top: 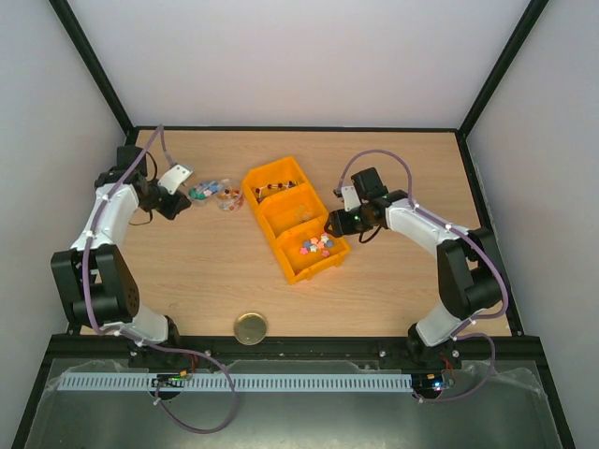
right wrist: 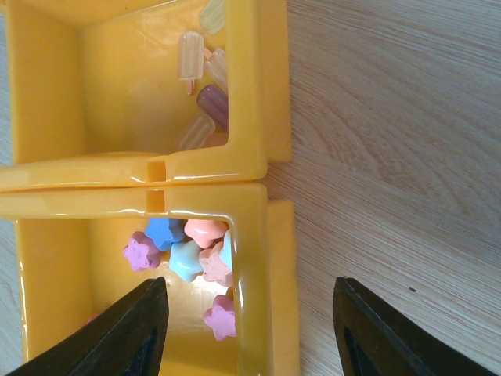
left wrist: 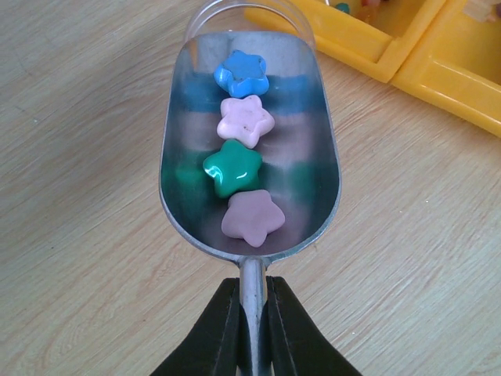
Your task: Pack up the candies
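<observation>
Left wrist: left gripper (left wrist: 252, 291), clamped on the scoop (left wrist: 250, 94) handle, should tip slowly so the four star candies (left wrist: 233, 168) slide into the clear jar (left wrist: 250, 19) just ahead.

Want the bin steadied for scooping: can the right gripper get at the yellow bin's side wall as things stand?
Probably yes. The right gripper is open and straddles the yellow bin's wall, one finger inside, one over the table; only star candies near the wall might get pinched.

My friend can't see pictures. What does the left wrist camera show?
A silver scoop holds four star candies in a row: blue, pink, green, purple. Black jaws pinch its handle. Wooden table below, yellow bins top right.
</observation>
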### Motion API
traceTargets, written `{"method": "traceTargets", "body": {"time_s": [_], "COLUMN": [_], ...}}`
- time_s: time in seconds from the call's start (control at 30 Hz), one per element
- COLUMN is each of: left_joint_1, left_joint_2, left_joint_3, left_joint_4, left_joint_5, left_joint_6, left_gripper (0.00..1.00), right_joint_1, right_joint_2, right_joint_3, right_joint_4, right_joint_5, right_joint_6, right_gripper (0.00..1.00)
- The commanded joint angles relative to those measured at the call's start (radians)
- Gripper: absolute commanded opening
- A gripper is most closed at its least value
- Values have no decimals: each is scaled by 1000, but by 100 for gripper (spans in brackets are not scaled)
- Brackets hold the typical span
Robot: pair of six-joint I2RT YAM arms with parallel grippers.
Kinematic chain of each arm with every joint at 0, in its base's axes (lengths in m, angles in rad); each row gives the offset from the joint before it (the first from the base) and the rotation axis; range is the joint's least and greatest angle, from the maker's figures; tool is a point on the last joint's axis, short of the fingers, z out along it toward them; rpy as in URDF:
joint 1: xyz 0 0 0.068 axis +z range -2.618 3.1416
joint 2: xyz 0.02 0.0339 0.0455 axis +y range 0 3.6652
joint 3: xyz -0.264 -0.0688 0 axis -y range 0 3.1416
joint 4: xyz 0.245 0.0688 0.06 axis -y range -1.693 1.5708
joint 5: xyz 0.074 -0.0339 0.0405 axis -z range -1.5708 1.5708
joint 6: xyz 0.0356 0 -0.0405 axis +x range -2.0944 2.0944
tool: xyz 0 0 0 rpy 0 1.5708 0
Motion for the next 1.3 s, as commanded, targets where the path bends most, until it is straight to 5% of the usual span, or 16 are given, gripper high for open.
{"method": "traceTargets", "body": {"time_s": [0.0, 1.27], "left_joint_1": [-16, -136], "left_joint_2": [26, 153], "left_joint_3": [56, 226], "left_joint_4": [-41, -191], "left_joint_5": [-21, -279], "left_joint_6": [26, 47], "left_gripper": [2, 2], "right_joint_1": [5, 6], "right_joint_2": [21, 3], "right_joint_3": [-13, -53], "right_joint_4": [4, 10], "right_joint_5": [7, -7], "right_joint_6": [18, 57], "right_gripper": [59, 57]}}
